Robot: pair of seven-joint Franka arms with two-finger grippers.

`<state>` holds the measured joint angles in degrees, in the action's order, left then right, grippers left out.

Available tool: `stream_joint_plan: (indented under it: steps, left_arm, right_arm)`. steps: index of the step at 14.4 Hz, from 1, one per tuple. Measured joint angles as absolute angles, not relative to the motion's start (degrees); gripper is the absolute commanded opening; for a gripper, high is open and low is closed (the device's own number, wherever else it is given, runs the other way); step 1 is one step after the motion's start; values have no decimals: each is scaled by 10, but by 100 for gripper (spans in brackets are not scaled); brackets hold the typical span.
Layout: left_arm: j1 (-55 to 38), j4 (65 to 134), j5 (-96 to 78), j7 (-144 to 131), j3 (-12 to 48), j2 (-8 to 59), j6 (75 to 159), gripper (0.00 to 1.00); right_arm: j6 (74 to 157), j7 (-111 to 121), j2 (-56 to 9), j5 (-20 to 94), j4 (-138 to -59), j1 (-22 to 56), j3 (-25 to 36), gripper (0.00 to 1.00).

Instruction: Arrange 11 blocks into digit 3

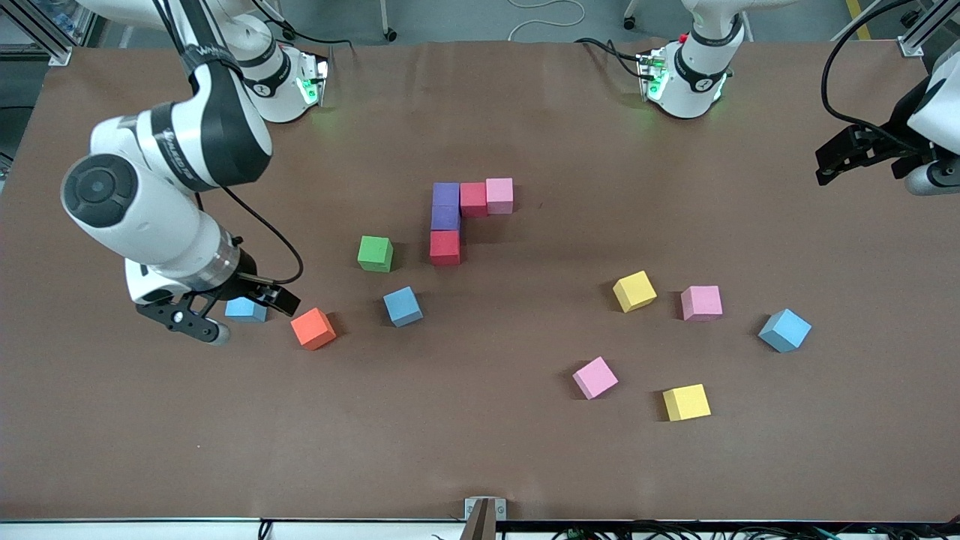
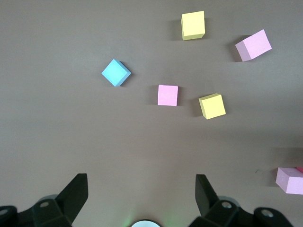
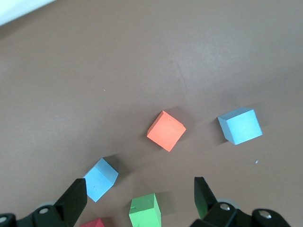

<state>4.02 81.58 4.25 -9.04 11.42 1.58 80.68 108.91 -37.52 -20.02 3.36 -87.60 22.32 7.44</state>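
Already five small matte cubes stand joined near the table's middle: a purple cube (image 1: 445,193), a red cube (image 1: 473,199) and a pink cube (image 1: 499,196) in a row, with a second purple cube (image 1: 445,218) and a second red cube (image 1: 445,247) running from the first purple one toward the front camera. The others lie scattered. An orange cube (image 1: 313,328) and two light blue cubes (image 1: 403,306) (image 1: 245,309) are toward the right arm's end; two yellow cubes (image 1: 634,291) (image 1: 686,403), two pink cubes (image 1: 701,303) (image 1: 595,377) and a third light blue cube (image 1: 784,330) are toward the left arm's end.

The right gripper (image 1: 225,311) hangs high with fingers spread and empty, over the blue cube beside the orange one. The left gripper (image 1: 855,154), also spread and empty, waits above the table's edge.

I think the main risk is a bad grasp. The orange cube sits turned, so the fingers may meet its corners and twist it. A green foam cube (image 1: 375,253) lies just beside the figure and could be taken by mistake. A careless placing may also push the joined cubes apart.
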Motion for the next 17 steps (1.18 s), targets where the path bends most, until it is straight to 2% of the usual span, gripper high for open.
stream_joint_plan:
  steps: [5, 11, 17]
  left_arm:
    - [37, 816, 42, -90, 120, 16, 804, 100]
    - [36, 816, 37, -90, 127, 16, 789, 100]
    - [36, 816, 36, -90, 133, 16, 789, 100]
  right_arm:
    - [1128, -496, -215, 34, -906, 260, 69, 100]
    - [1258, -622, -223, 34, -983, 308, 67, 100]
    - [1278, -678, -252, 34, -990, 340, 67, 100]
